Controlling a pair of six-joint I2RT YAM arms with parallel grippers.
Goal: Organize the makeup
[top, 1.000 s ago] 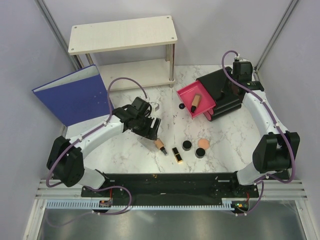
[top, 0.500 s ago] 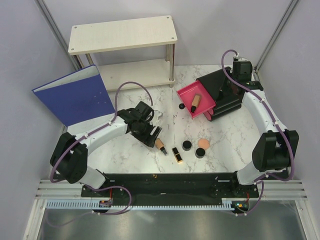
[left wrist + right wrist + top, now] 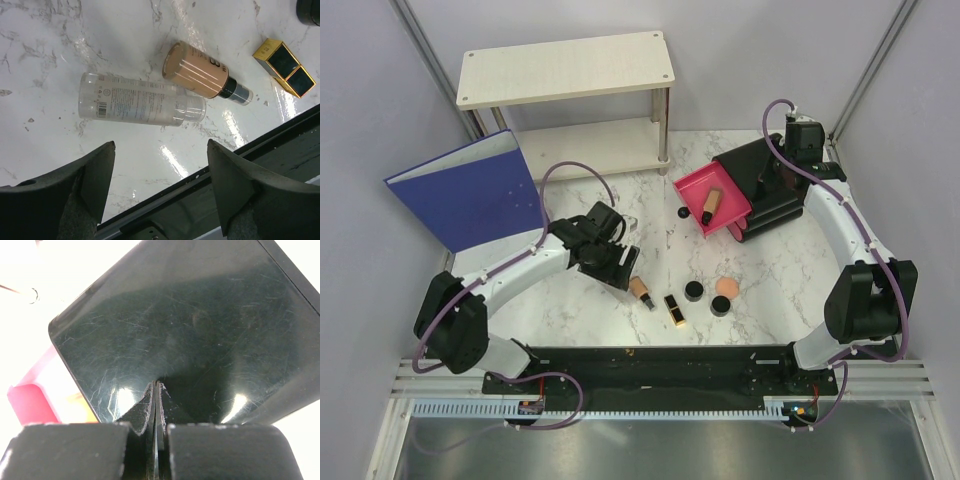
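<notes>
My left gripper [image 3: 627, 267] is open and empty, hovering just left of a peach tube [image 3: 640, 291] that lies on the marble. In the left wrist view [image 3: 160, 150] that tube [image 3: 200, 75] lies next to a clear bottle [image 3: 140, 105], both beyond my fingertips. A black-and-gold lipstick [image 3: 673, 308], two black jars [image 3: 694, 291] [image 3: 720, 305] and a peach puff [image 3: 726, 287] lie to the right. A second peach tube [image 3: 711, 205] lies in the open pink drawer [image 3: 692, 190]. My right gripper [image 3: 778, 182] is shut, its tips [image 3: 156, 386] against the black organizer box [image 3: 200, 315].
A small black ball [image 3: 681, 212] lies left of the pink drawer. A blue binder [image 3: 470, 190] leans at the left. A two-tier wooden shelf [image 3: 565, 65] stands at the back. The black base rail [image 3: 240, 170] runs along the near edge.
My left gripper shifted slightly near the tube and clear bottle. The right arm has not moved.
</notes>
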